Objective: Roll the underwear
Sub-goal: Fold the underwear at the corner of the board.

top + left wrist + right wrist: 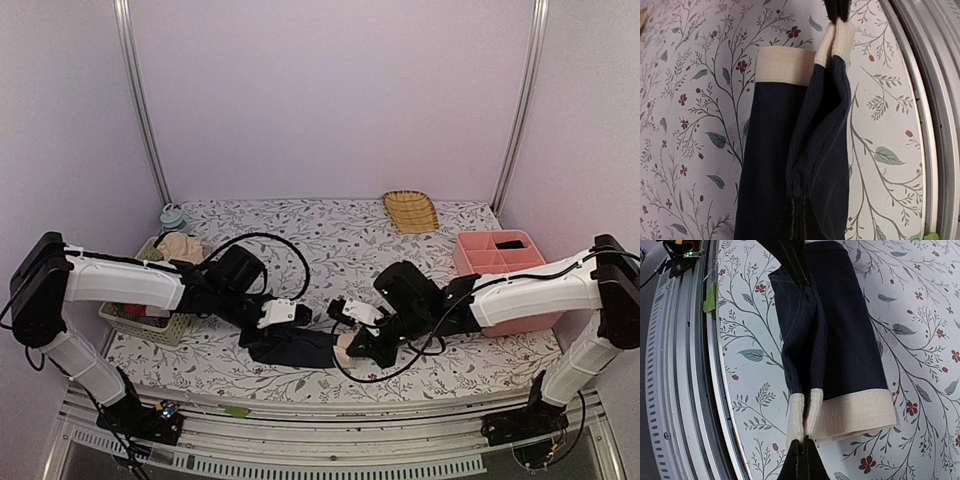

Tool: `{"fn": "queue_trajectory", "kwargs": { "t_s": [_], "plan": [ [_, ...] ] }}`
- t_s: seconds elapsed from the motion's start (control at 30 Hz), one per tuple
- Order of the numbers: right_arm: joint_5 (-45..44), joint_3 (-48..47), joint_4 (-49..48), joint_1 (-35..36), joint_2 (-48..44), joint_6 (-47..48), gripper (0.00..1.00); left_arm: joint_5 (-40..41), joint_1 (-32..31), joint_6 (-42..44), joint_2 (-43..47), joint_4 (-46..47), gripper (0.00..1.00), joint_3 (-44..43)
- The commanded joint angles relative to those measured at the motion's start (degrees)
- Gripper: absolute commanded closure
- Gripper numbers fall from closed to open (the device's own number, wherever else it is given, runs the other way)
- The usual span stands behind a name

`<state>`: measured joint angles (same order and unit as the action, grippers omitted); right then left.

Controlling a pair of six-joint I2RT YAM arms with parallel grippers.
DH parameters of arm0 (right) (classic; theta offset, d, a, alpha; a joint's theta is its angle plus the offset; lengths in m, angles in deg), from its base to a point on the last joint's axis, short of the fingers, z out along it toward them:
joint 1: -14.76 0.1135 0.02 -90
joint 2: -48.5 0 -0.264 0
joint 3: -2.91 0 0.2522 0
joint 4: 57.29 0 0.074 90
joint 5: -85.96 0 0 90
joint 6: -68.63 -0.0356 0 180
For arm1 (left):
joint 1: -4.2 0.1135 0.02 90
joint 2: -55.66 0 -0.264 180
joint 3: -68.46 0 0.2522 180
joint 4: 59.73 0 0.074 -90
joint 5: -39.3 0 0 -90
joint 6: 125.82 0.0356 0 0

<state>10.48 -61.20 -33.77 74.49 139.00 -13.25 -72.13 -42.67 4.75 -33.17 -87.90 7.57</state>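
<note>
The underwear (295, 347) is a dark navy-black brief with a beige waistband, lying folded lengthwise near the table's front edge. My left gripper (292, 322) is shut on a raised fold at its dark end; in the left wrist view the jaws (802, 220) pinch dark cloth (770, 165). My right gripper (347, 337) is shut on a pinched-up fold of the beige waistband (860, 412), as the right wrist view (804, 452) shows. The near long side is lifted between the two grippers; the far side lies flat.
A woven basket (140, 322) with more clothes stands at the left. A pink divided bin (497, 262) stands at the right, and a yellow woven tray (410, 211) at the back. The metal front rail (685, 390) runs close beside the underwear.
</note>
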Motion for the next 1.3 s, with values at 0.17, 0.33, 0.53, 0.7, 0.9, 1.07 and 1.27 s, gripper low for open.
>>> {"fn": "queue_trajectory", "kwargs": {
  "t_s": [0.17,0.33,0.53,0.7,0.9,1.07,1.27],
  "plan": [
    [11.7,-6.7,4.1,-7.8,7.1,-2.8,1.0,-3.1,3.2,1.1,-3.8,0.2,1.0,-3.7],
    [14.9,-10.9,7.2,-10.7,13.7,-4.7,1.0,-2.5,3.8,1.2,-6.2,0.4,1.0,-5.2],
    [15.2,-13.7,11.1,-12.9,20.0,-6.3,1.0,-2.9,5.3,1.4,-9.1,-0.1,1.0,-7.9],
    [13.7,-13.1,11.4,-14.0,20.6,-7.2,1.0,-2.9,5.9,1.3,-11.4,0.3,1.0,-9.4],
    [13.6,-13.0,11.5,-14.6,21.6,-7.8,1.0,0.7,6.3,-0.7,-14.4,2.5,1.0,-9.3],
    [13.1,-13.1,12.3,-14.6,21.3,-9.8,1.0,1.3,6.3,-1.7,-16.1,2.2,1.0,-10.3],
    [11.1,-13.3,12.8,-14.7,16.9,-10.3,1.0,-1.0,6.0,-0.9,-15.6,0.6,1.0,-9.7]
  ]
}}
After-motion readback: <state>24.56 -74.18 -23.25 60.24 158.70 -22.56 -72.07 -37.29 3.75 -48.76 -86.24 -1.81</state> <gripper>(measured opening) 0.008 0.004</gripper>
